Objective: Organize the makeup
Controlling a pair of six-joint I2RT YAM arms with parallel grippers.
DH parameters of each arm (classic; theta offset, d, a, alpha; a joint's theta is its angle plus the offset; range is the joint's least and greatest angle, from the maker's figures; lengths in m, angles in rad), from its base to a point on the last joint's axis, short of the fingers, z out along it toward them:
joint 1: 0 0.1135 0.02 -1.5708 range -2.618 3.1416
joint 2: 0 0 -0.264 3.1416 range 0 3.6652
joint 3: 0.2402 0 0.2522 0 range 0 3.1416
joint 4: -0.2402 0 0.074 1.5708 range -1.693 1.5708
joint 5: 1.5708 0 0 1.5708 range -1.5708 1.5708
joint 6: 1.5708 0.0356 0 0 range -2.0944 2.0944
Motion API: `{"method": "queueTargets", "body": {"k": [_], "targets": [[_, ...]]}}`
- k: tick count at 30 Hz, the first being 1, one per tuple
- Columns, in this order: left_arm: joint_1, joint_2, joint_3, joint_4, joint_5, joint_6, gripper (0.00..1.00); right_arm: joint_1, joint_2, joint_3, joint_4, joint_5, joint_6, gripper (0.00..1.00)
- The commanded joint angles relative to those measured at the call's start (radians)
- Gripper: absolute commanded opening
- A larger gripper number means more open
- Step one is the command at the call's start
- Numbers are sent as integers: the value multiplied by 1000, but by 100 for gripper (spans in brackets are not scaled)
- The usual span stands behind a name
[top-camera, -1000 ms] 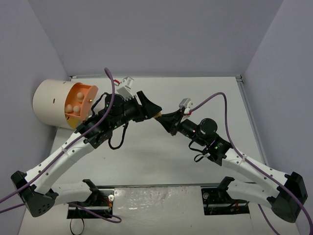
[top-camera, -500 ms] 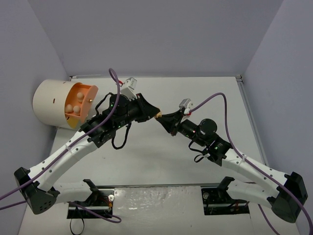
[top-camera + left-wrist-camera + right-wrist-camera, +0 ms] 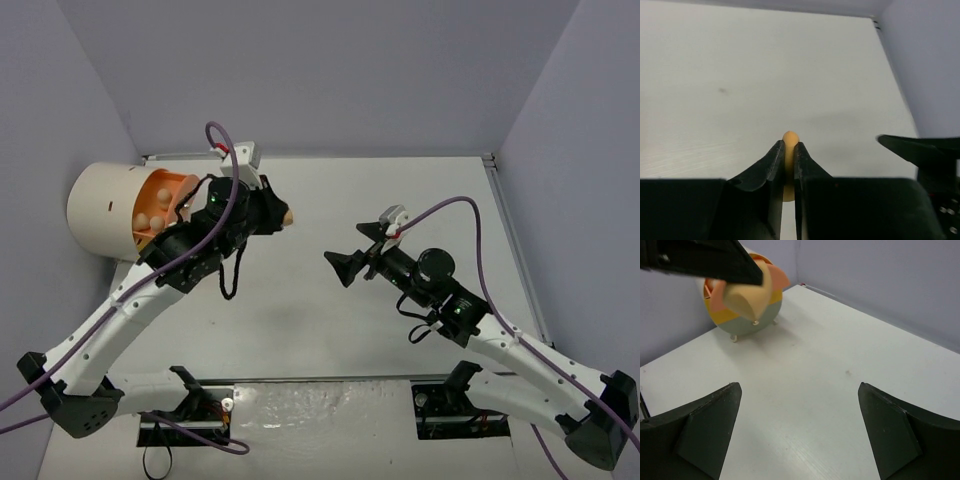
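Observation:
My left gripper [image 3: 283,216] is shut on a peach egg-shaped sponge [image 3: 289,217], held above the table just right of the cream cylinder. In the left wrist view the sponge [image 3: 790,139] sits squeezed between the two black fingers, its tip poking out past my left gripper [image 3: 788,146]. The right wrist view shows the same sponge [image 3: 746,297] at the top left, under a left finger [image 3: 700,260]. My right gripper [image 3: 338,264] hangs open and empty at mid-table, apart from the sponge. Its fingers stand wide in my right gripper's [image 3: 798,386] own view. More peach sponges [image 3: 150,216] lie inside the cylinder's orange front.
The large cream cylinder [image 3: 100,208] with its orange front [image 3: 168,190] lies at the table's back left; in the right wrist view the cylinder [image 3: 747,320] stands on small feet. Grey walls close the left, back and right sides. A right finger [image 3: 920,150] shows in the left wrist view.
The left gripper shut on the sponge that the right gripper held. The right gripper opened and drew back to the right; the left arm carried the sponge left, toward the cylinder.

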Motion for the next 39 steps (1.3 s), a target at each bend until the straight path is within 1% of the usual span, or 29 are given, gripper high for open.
{"method": "queueTargets", "body": {"k": [1,3,5,10,12,15,17,22,26,32,34,36,39], "targets": [[198,-6,136,-158,-226,209,0,-13,-51,0,-50,147,-45,100],[313,-2,142,-161,-213,252,0,-18,-55,-17,-62,183,-50,100],[468,14,153,-165,-178,289,0,-25,-53,-37,-67,193,-52,100],[699,82,165,-107,-97,314,0,-61,-50,-83,-50,215,-45,100],[769,109,172,-87,-76,314,0,-77,-51,-98,-39,196,-36,100],[832,160,179,-59,-45,322,0,-101,-60,-119,-26,158,-22,100],[853,192,178,-42,-22,330,0,-115,-67,-125,-22,148,-13,100],[862,224,156,-9,-7,334,0,-138,-74,-133,-13,126,-2,100],[862,229,144,9,12,331,2,-147,-70,-137,-9,117,4,100],[862,235,125,2,23,321,12,-154,-68,-140,-6,116,8,100],[862,233,115,-10,28,303,17,-158,-66,-145,-1,115,13,100],[862,228,98,-3,41,296,24,-159,-66,-148,3,85,14,100],[862,226,93,-5,44,297,28,-163,-67,-148,4,83,16,100]]}}
